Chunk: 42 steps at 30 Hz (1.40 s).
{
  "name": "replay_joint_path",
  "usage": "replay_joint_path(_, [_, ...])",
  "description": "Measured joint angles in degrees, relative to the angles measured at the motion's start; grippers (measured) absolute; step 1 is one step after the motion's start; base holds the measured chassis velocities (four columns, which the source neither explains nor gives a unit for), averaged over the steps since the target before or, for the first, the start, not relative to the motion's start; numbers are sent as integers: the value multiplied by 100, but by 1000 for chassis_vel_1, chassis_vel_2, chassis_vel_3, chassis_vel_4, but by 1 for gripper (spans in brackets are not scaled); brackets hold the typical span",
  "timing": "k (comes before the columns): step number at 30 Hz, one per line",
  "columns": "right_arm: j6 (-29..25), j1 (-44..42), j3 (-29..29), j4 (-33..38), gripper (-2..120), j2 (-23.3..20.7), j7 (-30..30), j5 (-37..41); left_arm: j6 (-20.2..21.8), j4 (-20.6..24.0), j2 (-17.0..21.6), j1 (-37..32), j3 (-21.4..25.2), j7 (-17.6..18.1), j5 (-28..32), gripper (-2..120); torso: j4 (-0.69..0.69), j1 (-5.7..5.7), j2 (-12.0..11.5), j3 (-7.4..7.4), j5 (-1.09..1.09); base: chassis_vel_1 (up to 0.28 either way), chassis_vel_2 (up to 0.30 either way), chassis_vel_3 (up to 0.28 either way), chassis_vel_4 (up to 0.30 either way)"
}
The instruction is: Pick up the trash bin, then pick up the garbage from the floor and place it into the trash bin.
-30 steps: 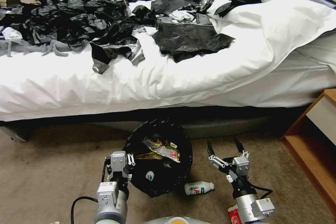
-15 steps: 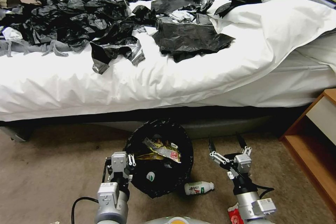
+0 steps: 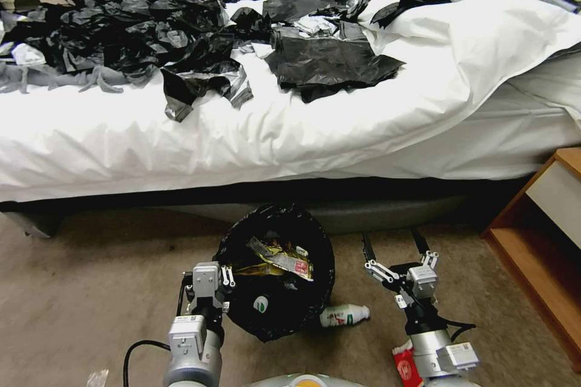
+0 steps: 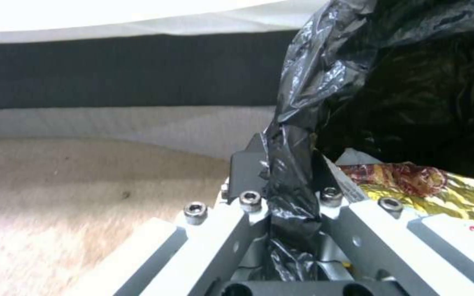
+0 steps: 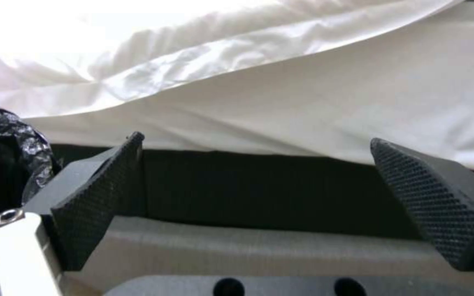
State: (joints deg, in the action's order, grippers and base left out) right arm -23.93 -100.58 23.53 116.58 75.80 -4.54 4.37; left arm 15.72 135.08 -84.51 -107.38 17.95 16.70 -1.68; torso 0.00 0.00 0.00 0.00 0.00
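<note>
The trash bin [image 3: 275, 281], held up off the floor near the bed [image 3: 290, 133], is gripped at its left rim by the left gripper [image 3: 223, 276], jaws clamped on the liner; right gripper [image 3: 393, 242] is held just right of it, jaws wide, empty.

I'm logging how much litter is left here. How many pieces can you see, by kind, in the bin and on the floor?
Wrappers in the trash bin: 1, yellow and red
White-and-green pieces in the trash bin: 1
Small white bottles on the floor beside the bin: 1
Red packets on the floor by the right arm: 1
Clear scraps on the floor at the near left: 1
Total: 5
</note>
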Motion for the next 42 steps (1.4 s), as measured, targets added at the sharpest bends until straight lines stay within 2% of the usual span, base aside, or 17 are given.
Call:
replay_joint_path(13, [-7, 63, 19, -5, 100, -16, 2, 4, 1, 4, 10, 23, -4, -3, 3, 1, -1, -2, 0, -1, 1, 206, -212, -223, 195])
replay_joint_path(32, [153, 613, 93, -280, 100, -5, -129, -78, 6, 4, 14, 24, -3, -7, 2, 1, 0, -1, 0, 0, 0, -11, 10, 9, -8])
replay_joint_path(35, [596, 963, 27, -370, 100, -1, -331, 108, 5, 5, 3, 17, -9, -10, -22, 1, 0, -1, 0, 0, 1, 0, 0, 0, 0])
replay_joint_path(36, [596, 963, 27, -370, 100, -1, -331, 108, 5, 5, 3, 17, -9, -10, -22, 1, 0, -1, 0, 0, 1, 0, 0, 0, 0])
replay_joint_path(39, [1263, 1186, -105, -382, 100, 0, -662, 421, 4, 7, -12, 5, -12, -12, -42, 1, 0, 0, 0, 0, 0, 0, 0, 0, 0])
replay_joint_path(40, [1263, 1186, -105, -382, 100, 0, -662, 421, 4, 7, -12, 5, -12, -12, -42, 1, 0, 0, 0, 0, 0, 0, 0, 0, 0])
replay_joint_path(42, [1881, 1242, -191, -419, 100, 1, -1005, 640, 2, 9, -17, 5, -11, -13, -44, 1, 0, 0, 0, 0, 0, 0, 0, 0, 0])
